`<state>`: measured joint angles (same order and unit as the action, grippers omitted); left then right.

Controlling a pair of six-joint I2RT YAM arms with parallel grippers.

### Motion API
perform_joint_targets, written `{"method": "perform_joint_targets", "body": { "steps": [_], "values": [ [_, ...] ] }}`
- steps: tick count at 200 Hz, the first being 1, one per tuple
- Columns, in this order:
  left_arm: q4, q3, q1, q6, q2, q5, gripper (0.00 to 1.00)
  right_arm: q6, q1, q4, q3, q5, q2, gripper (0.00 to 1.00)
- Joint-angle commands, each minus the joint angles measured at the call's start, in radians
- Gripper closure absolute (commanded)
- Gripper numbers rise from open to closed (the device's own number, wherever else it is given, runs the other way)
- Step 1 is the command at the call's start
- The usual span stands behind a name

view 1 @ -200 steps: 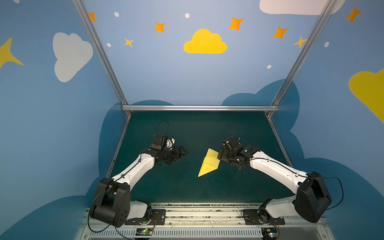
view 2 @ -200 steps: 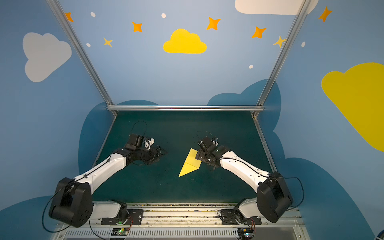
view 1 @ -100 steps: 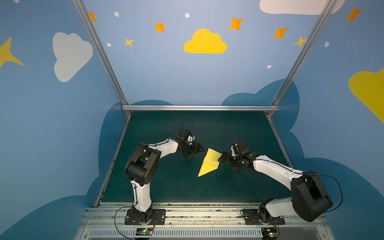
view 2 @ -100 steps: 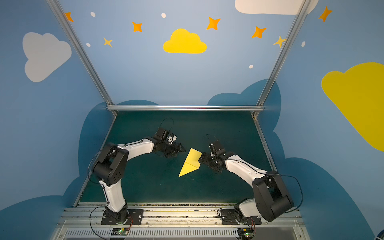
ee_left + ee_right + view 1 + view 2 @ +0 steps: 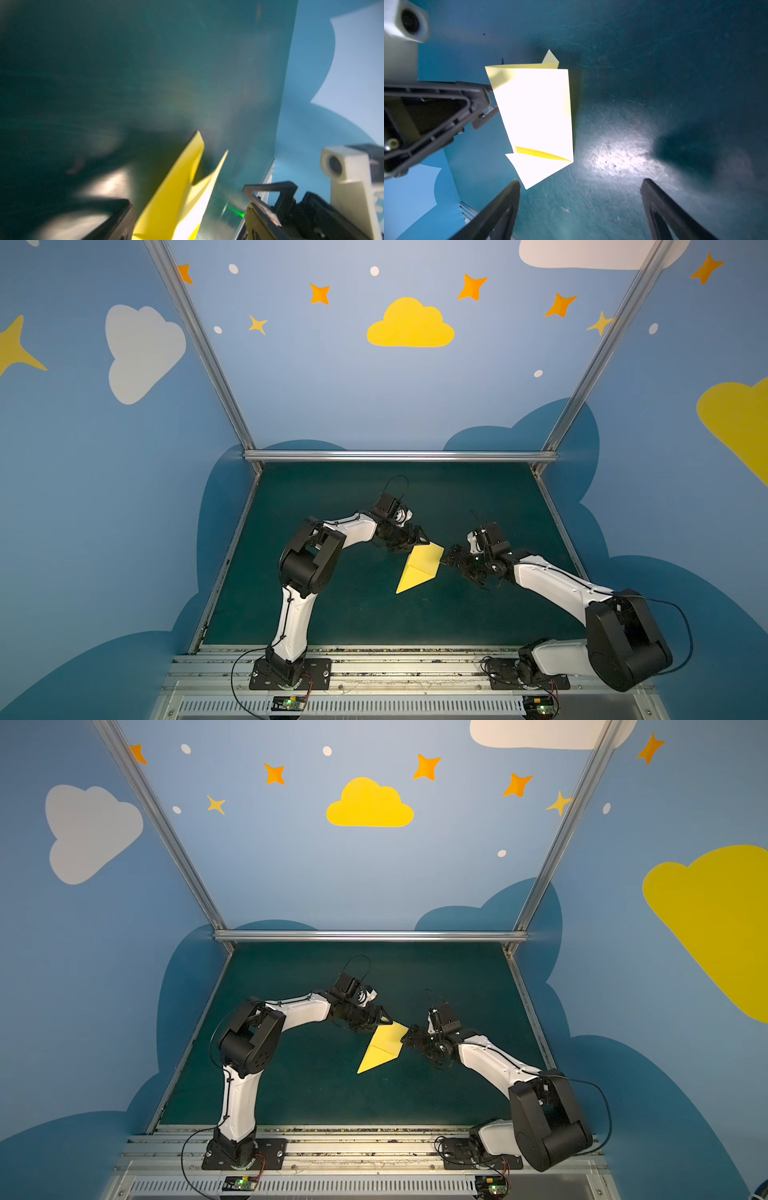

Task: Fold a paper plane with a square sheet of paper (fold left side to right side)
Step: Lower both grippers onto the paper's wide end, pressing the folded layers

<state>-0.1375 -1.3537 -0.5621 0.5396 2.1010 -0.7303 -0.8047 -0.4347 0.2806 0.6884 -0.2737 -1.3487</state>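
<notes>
The square sheet of paper, pale yellow, lies mid-table folded into a pointed, layered shape, the paper plane, its tip toward the front left. My left gripper is open at the paper's far corner. In the left wrist view raised paper flaps stand between its spread fingers, untouched by either. My right gripper is open at the paper's right corner. In the right wrist view the paper lies just beyond its fingers, with bare table between them.
The dark green table is bounded by an aluminium rail at the back and blue painted walls on both sides. The left arm's elbow stands high left of the paper. Both arm bases sit on the front rail.
The left arm has swung in from the left and its open gripper now straddles the paper's far corner. The right gripper has shifted slightly to the paper's right corner. The paper has stayed put.
</notes>
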Motion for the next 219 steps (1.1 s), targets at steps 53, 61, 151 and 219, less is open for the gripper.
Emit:
{"method": "perform_joint_targets", "body": {
  "steps": [53, 61, 151, 219],
  "values": [
    [-0.068, 0.047, -0.015, -0.007, -0.087, 0.075, 0.15, 0.0, 0.008, -0.043, -0.062, -0.053, 0.024, 0.11],
    [-0.073, 0.057, -0.005, -0.01, -0.121, 0.109, 0.14, -0.002, 0.007, -0.043, -0.06, -0.056, 0.025, 0.11],
    [-0.188, 0.251, -0.019, -0.094, -0.397, 0.104, 0.56, -0.035, 0.007, -0.095, -0.112, -0.09, 0.04, 0.11],
    [-0.101, 0.34, -0.105, -0.07, -0.384, 0.076, 0.85, -0.083, 0.004, -0.172, -0.145, -0.12, 0.008, 0.12]
  ]
}}
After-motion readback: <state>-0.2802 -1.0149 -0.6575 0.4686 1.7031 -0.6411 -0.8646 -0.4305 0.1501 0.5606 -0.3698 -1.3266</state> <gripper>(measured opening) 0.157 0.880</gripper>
